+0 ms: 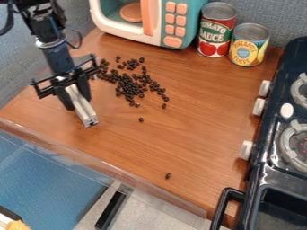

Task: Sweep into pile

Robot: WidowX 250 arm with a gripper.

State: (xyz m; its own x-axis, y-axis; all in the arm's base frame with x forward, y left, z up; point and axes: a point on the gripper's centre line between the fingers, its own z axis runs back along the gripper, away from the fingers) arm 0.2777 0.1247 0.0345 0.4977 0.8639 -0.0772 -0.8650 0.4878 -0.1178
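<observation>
Dark beans [127, 85] on wood counter [198, 121], loose cluster below toy microwave [195, 20], few strays toward the front edge. Gripper [76, 99] at left, just beside cluster, clamped on pale bar [85, 110], bar tilted, lower end toward front edge. Tomato sauce can [216, 29] and pineapple can [249, 45] right of microwave, near each other. Toy stove [256, 173] along right side.
</observation>
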